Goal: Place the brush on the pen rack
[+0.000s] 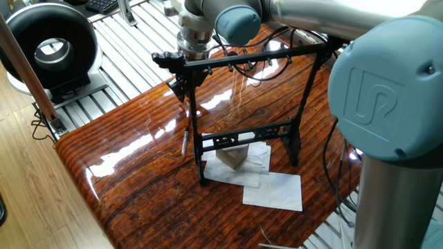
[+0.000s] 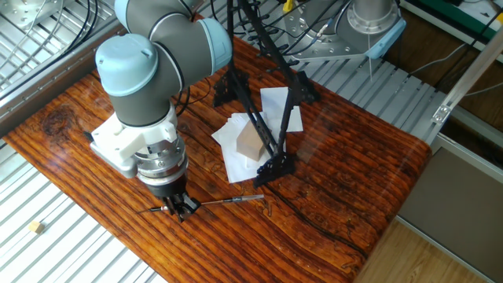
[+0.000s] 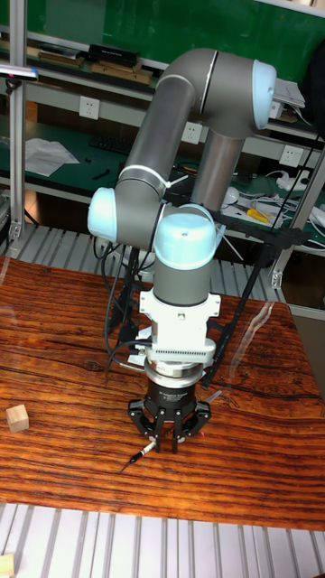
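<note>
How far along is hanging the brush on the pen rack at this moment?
Early. Done: the gripper has reached the brush, which lies flat on the table. In hand: the fingers are down at its dark end; a closed grasp can't be confirmed. Left: lifting it and hanging it on the pen rack, whose top pegs carry no brush.

A robotics lab: a wood-grain bench (image 2: 354, 157) sits on aluminium extrusion framing (image 1: 131, 41), with loose cables (image 2: 47, 20), wall sockets (image 3: 88, 107), green-topped workbenches (image 3: 54, 144) and the robot's own base (image 2: 369, 23) behind.
</note>
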